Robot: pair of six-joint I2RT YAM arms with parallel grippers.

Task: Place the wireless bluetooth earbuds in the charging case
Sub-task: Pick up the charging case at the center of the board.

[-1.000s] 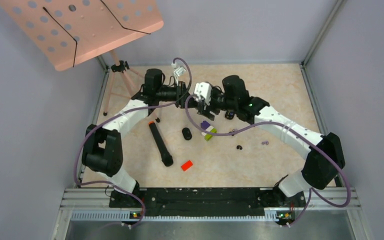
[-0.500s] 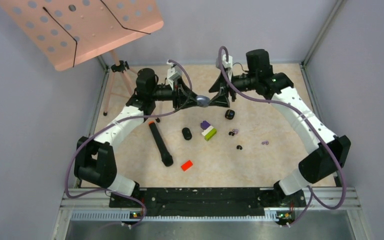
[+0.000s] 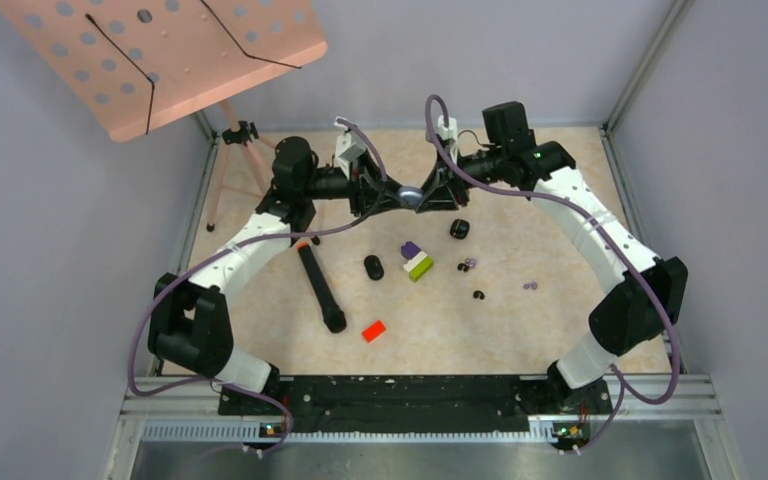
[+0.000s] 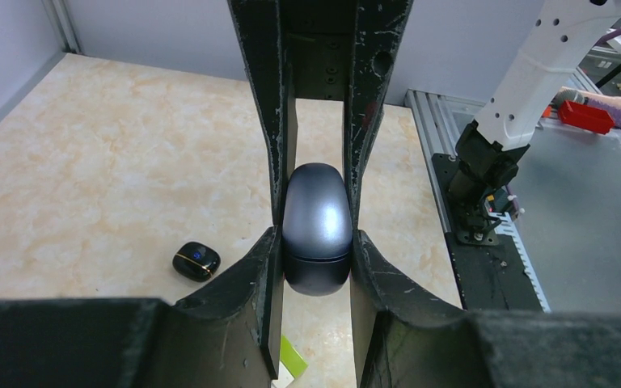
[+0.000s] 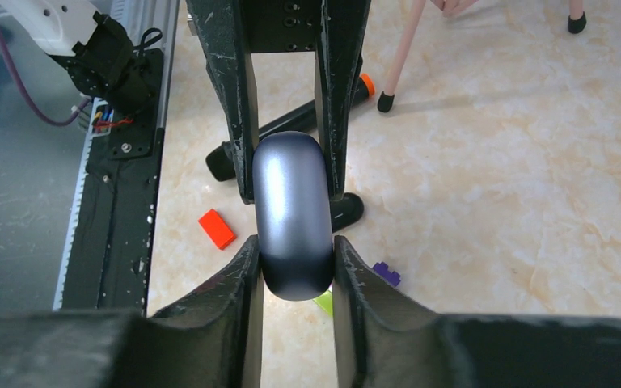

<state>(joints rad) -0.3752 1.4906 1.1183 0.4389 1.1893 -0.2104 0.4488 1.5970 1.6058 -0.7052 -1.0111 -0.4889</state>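
Observation:
A grey-blue pebble-like charging case [image 3: 411, 197] hangs in the air at the back of the table, closed and held from both ends. My left gripper [image 3: 397, 197] is shut on one end of the charging case [image 4: 317, 226]. My right gripper [image 3: 424, 195] is shut on the other end of it [image 5: 293, 210]. In each wrist view the other arm's fingers clamp the far end. Tiny earbuds lie loose on the table: a pale purple one [image 3: 470, 264], a black one [image 3: 478, 295] and another purple one [image 3: 530, 285].
Two black cases lie on the table [image 3: 460, 228] [image 3: 374, 267], with a purple-and-green block [image 3: 416, 260] between them. A black microphone [image 3: 321, 288] and a red block [image 3: 373, 330] lie to the left. A pink music stand [image 3: 160, 60] stands at the back left.
One second ago the right wrist was turned and close by the left gripper. The right arm has swung back, and both grippers now clamp the case end to end, slightly farther back.

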